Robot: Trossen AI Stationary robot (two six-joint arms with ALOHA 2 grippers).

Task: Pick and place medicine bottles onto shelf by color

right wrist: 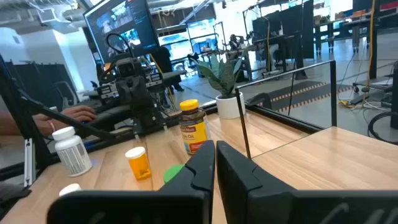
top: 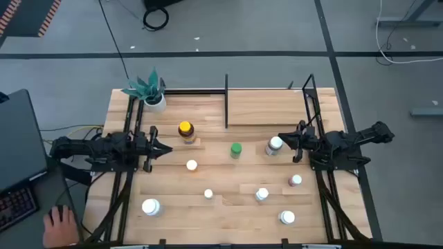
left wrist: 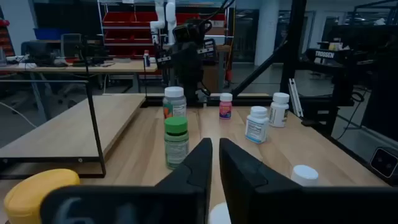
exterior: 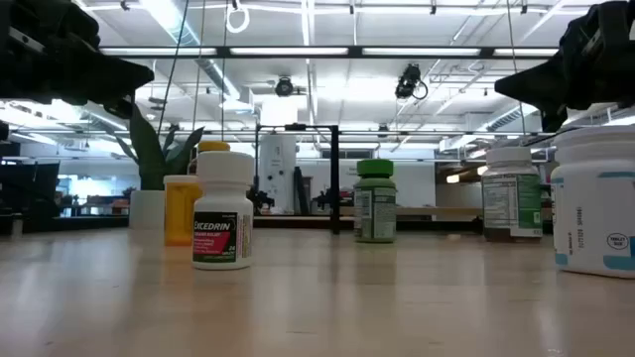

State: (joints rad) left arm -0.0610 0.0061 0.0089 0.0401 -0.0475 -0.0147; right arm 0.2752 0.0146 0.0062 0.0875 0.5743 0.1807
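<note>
Left gripper [top: 166, 148]: jaws closed, empty, raised above desk [top: 228, 207] at left side, just beside amber bottle [top: 185, 131].

Bottles, left to right:
- Large white bottle [top: 150, 206], near front-left edge. Widest body; prob. heaviest if full.
- Amber bottle, yellow cap, upright toward shelf side. Rigid, smooth labelled wall; slip risk if gripped on label alone.
- Small orange-bodied vial [top: 191, 164], white cap, mid-left. Light; tips easily.
- Small white bottle [top: 208, 194], fwd of centre.
- Green-capped bottle [top: 236, 150], centre, upright, well clear of neighbours. Easiest approach.
- White bottle [top: 261, 194], right of centre.
- White-capped dark bottle [top: 274, 146], just beside right gripper [top: 280, 143].
- White bottle [top: 286, 217], front-right.
- Pinkish bottle [top: 295, 180], right side.

Handling, judged: all hard plastic, stiff, not fragile, light to moderate wt. Round, glossy bodies; may rotate or slide in jaws. Take hold across body below cap, approx. mid-height, jaws square to axis. Avoid gripping cap only; cap may turn. Keep upright during transfer.

Shelf [top: 266, 109]: light-wood board at rear, black uprights, nothing on it. No bottle placed yet.

Right gripper: jaws closed, empty, raised at right side.
</note>
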